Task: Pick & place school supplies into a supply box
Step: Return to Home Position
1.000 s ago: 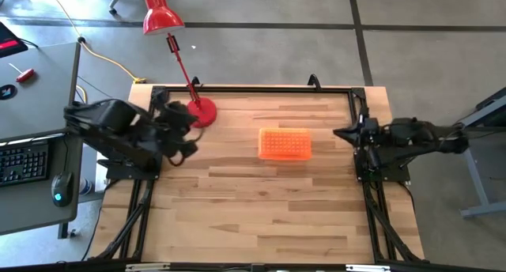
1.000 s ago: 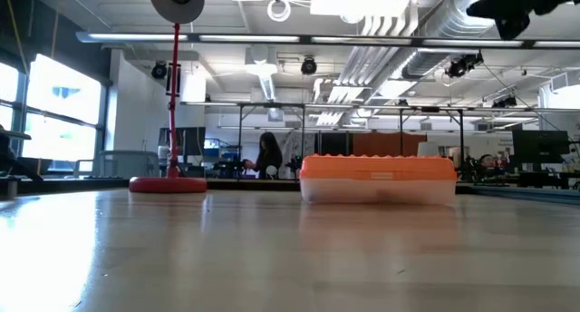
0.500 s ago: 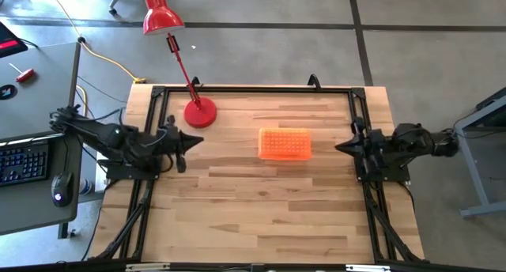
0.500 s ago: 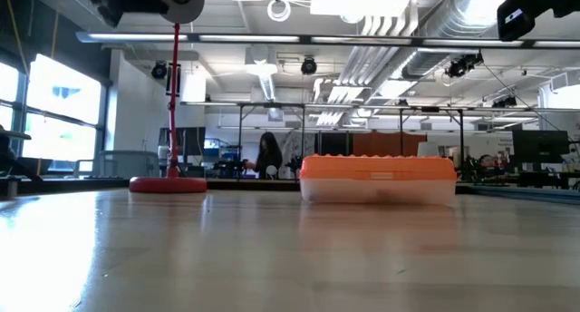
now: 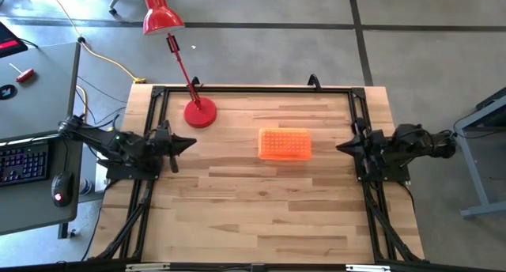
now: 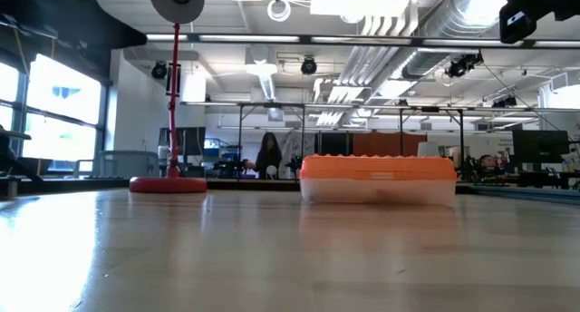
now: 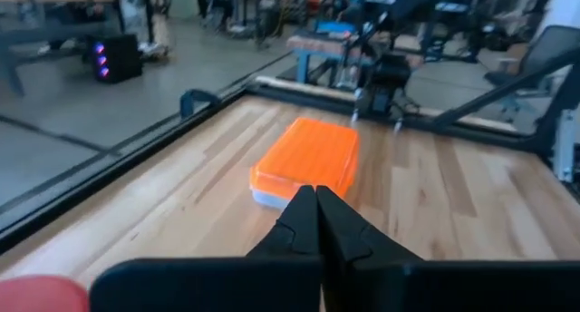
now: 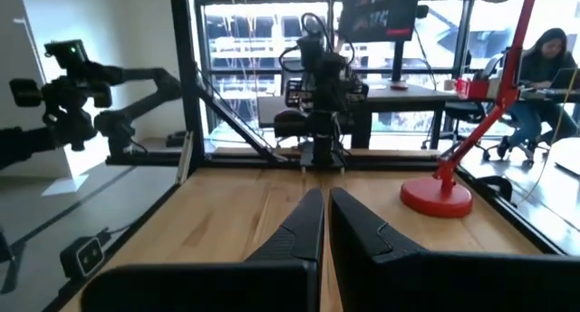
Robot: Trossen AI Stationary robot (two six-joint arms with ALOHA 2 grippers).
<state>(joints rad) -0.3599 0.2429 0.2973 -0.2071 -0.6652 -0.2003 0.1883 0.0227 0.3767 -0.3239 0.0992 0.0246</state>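
Pale wooden table (image 5: 261, 209) carries the clear plastic supply box with its orange gridded lid (image 5: 285, 144) closed, mid-table, near a red round lamp base (image 5: 199, 114). Our left gripper (image 5: 190, 141) and right gripper (image 5: 340, 148) sit at opposite edges, fingers pressed together, empty. We judge homing nearly complete; next, we only settle both arms.

One supply box (image 5: 285, 144) (orange-lidded), one red lamp (image 5: 199, 114), one table (image 5: 261, 209).

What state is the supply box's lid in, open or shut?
Shut: the orange lid sits flat on the clear supply box, no gap showing.
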